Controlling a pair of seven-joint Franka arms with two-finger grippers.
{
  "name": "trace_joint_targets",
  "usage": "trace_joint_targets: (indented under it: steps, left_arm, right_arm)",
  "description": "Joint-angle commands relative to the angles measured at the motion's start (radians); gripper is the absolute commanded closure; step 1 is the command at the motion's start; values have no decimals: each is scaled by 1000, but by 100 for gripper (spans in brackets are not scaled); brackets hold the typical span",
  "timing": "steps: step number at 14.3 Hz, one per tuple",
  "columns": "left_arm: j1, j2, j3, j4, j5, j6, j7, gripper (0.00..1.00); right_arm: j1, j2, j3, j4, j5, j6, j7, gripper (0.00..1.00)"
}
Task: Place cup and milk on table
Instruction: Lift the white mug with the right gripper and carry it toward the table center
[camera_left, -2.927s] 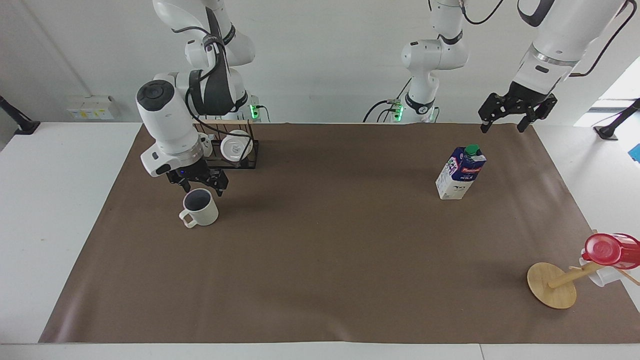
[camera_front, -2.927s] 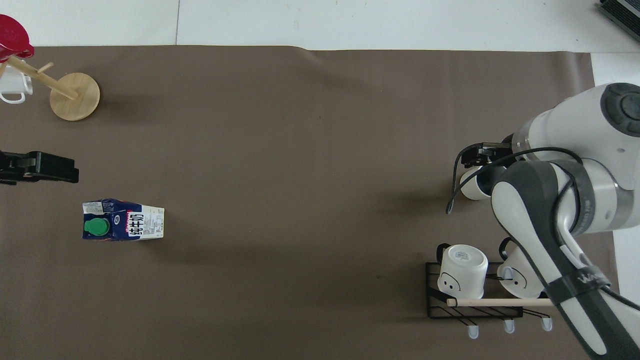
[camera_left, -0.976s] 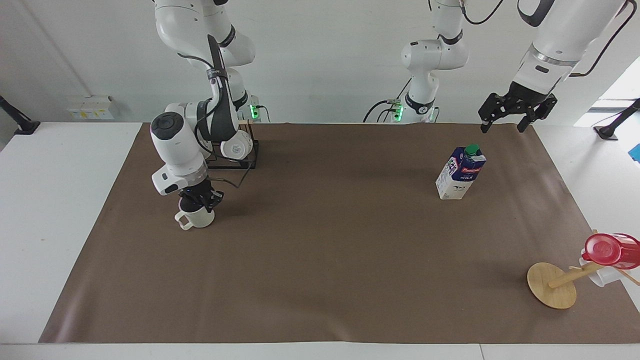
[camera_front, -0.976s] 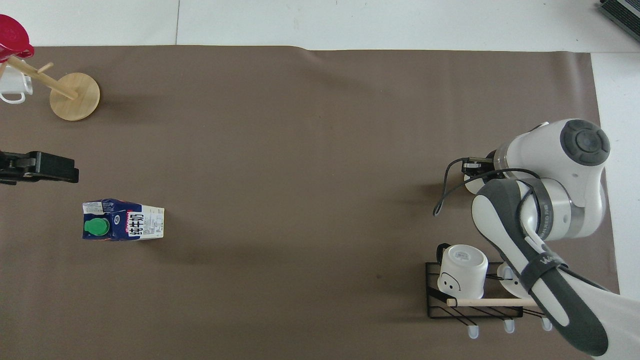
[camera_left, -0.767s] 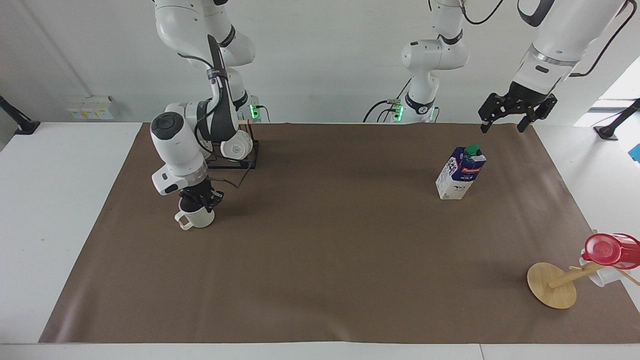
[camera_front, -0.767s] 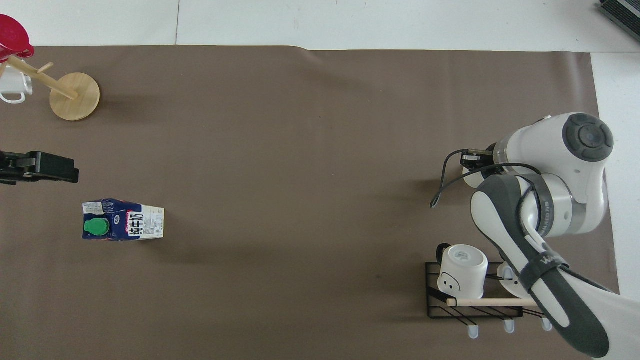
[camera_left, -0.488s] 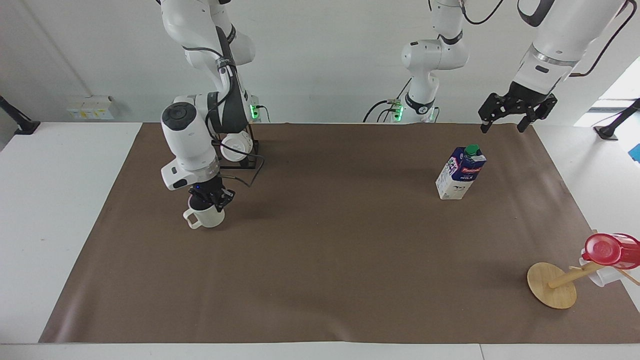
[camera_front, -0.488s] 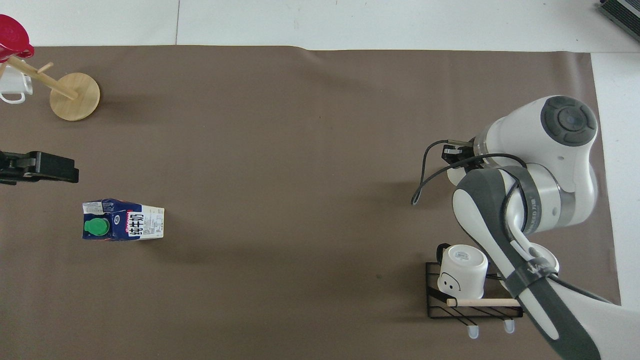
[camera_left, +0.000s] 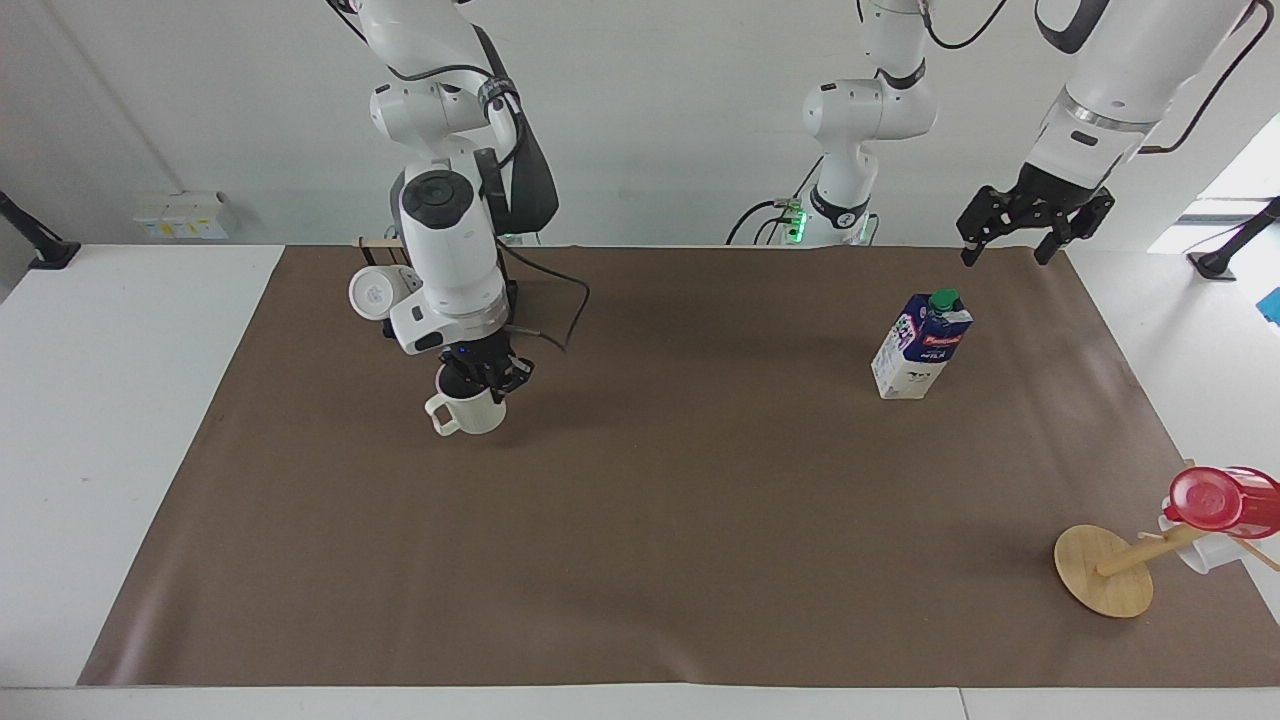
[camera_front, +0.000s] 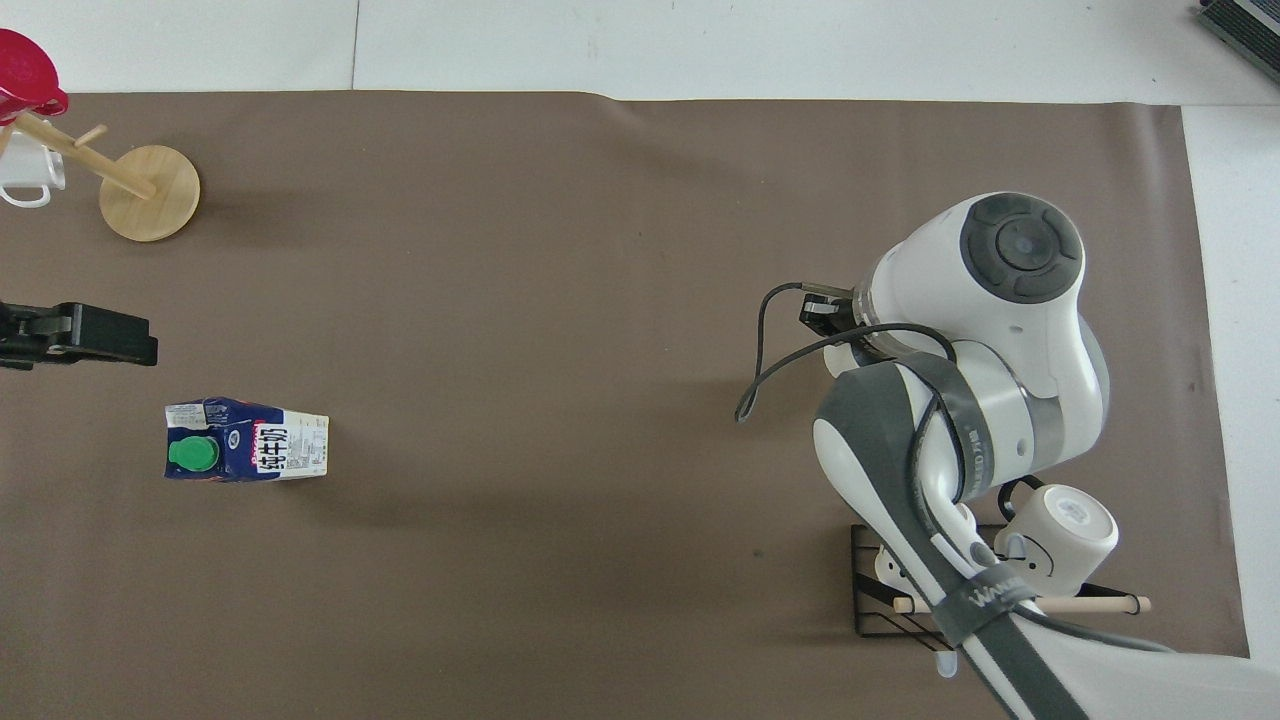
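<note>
The cream-white cup with a dark inside is at the right arm's end of the brown mat on the white table. My right gripper is shut on its rim from above; I cannot tell whether the cup touches the mat. In the overhead view the right arm hides the cup. The milk stands upright on the mat toward the left arm's end, and shows in the overhead view. My left gripper waits open and empty in the air, above the mat's edge beside the milk.
A black wire rack with white mugs stands close to the right arm's base. An upright wooden mug stand with a red cup and a white mug is at the left arm's end, far from the robots.
My right gripper came down onto the cup, shut on its rim, and has carried it toward the middle of the table. The milk and the left gripper have not moved.
</note>
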Motion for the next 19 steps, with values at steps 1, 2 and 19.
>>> trace_joint_targets:
  steps: [1, 2, 19]
  left_arm:
    - [-2, 8, 5, 25, -8, -25, -9, 0]
    - [-2, 8, 5, 25, -8, -25, -9, 0]
    - [4, 8, 7, 25, -3, -24, -7, 0]
  right_arm:
    - [28, 10, 1, 20, 11, -8, 43, 100]
    - [51, 14, 4, 20, 11, -1, 50, 100]
    - [251, 166, 19, 54, 71, 147, 196, 100]
